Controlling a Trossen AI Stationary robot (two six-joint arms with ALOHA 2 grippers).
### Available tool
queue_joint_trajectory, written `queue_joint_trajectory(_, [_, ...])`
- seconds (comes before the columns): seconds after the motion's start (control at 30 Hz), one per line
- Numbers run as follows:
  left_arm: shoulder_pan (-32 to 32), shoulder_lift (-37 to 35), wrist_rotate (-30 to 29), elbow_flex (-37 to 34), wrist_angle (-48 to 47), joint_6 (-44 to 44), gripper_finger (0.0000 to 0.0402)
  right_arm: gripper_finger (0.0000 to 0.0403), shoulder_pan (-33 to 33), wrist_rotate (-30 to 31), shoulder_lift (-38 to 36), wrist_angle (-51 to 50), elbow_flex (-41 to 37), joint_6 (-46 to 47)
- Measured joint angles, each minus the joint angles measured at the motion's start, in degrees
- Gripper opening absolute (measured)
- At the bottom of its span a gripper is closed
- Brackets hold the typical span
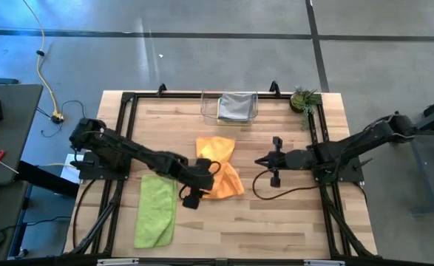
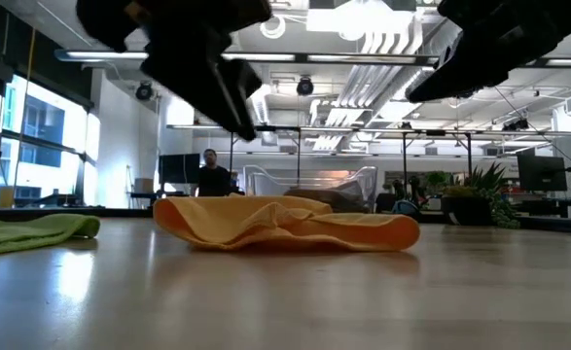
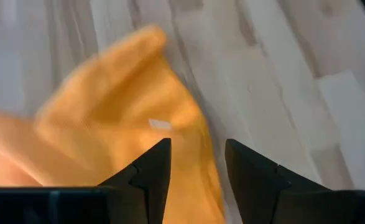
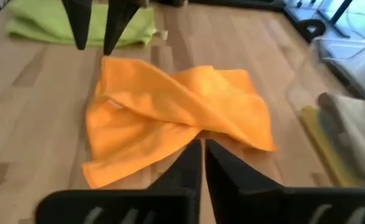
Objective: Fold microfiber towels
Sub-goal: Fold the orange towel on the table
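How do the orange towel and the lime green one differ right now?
The orange towel lies crumpled and twisted mid-table, pinched at its middle with folds standing up; the lime green towel lies flat as a long, neat strip nearer the table's left edge. The left gripper, fingers apart, hangs right over the orange towel; nothing is over the green one. Both rest on the bare wooden table, held by neither gripper.

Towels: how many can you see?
4: an orange towel mid-table, a green towel beside it, a grey towel and a yellow towel in the bin. More may hide there.
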Motion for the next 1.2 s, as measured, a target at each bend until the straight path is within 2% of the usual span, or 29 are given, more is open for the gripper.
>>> queue_joint_trajectory(0.13, [-3.9,0.6,-6.5,-3.2,3.0,-7.0,0.0143,0.0046,2.5,2.1,5.9,3.3,0.0,1.4])
queue_joint_trajectory(0.27, [-7.2,3.3,-12.1,-3.8,5.4,-10.0,0.0143,0.0100,4.4,4.4,11.4,8.2,0.0,1.4])
queue_joint_trajectory(0.4, [-8.8,6.6,-13.4,-3.8,8.0,-12.8,0.0143,0.0146,5.5,4.3,15.9,12.9,0.0,3.2])
queue_joint_trajectory(0.57, [-9.9,9.6,-21.8,-3.8,9.8,-15.0,0.0143,0.0180,8.7,2.1,21.4,15.8,0.0,4.0])
queue_joint_trajectory(0.87, [-9.6,13.6,-21.0,-3.7,16.4,-15.0,0.0143,0.0190,13.6,1.6,34.0,15.0,6.1,5.8])
queue_joint_trajectory(1.0, [-9.5,14.2,-21.4,-3.7,18.3,-15.5,0.0143,0.0190,13.7,3.1,38.4,10.6,10.3,4.8])
queue_joint_trajectory(1.2, [-9.4,14.3,-22.1,-3.8,19.2,-17.1,0.0141,0.0160,13.2,5.5,41.8,6.0,14.6,3.8])
